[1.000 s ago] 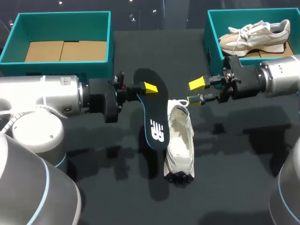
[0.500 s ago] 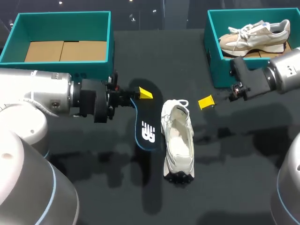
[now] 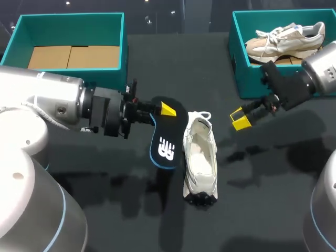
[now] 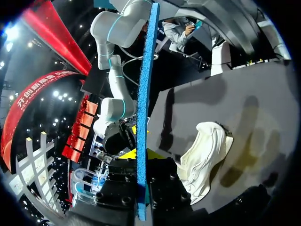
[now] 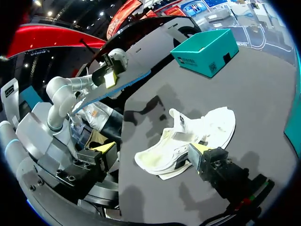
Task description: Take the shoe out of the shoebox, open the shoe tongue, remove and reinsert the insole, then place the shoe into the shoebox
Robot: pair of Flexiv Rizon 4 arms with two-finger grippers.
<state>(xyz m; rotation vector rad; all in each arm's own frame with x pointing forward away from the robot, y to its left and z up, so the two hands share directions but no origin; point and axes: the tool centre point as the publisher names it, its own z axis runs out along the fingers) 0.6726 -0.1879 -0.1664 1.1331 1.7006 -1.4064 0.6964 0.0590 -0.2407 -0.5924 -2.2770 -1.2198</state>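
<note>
A white shoe [image 3: 200,157] lies on the dark table, heel toward the front edge. To its left, my left gripper [image 3: 164,109] is shut on one end of the black insole [image 3: 165,137], which hangs slanted down beside the shoe. In the left wrist view the insole [image 4: 143,94] shows edge-on, blue-rimmed, clamped in the gripper [image 4: 141,157], with the shoe [image 4: 207,150] beside it. My right gripper [image 3: 240,119] stands open to the right of the shoe, holding nothing. In its own view the gripper [image 5: 155,155] is spread wide with the shoe [image 5: 188,134] ahead of it.
A teal shoebox [image 3: 239,58] at the back right holds a beige shoe [image 3: 286,39]. Another teal shoebox [image 3: 73,23] at the back left shows only its cardboard floor. The dark table [image 3: 262,199] runs bare toward the front.
My right gripper has drawn back to the right, away from the shoe's opening, and turned. The left gripper has shifted slightly left and up with the insole.
</note>
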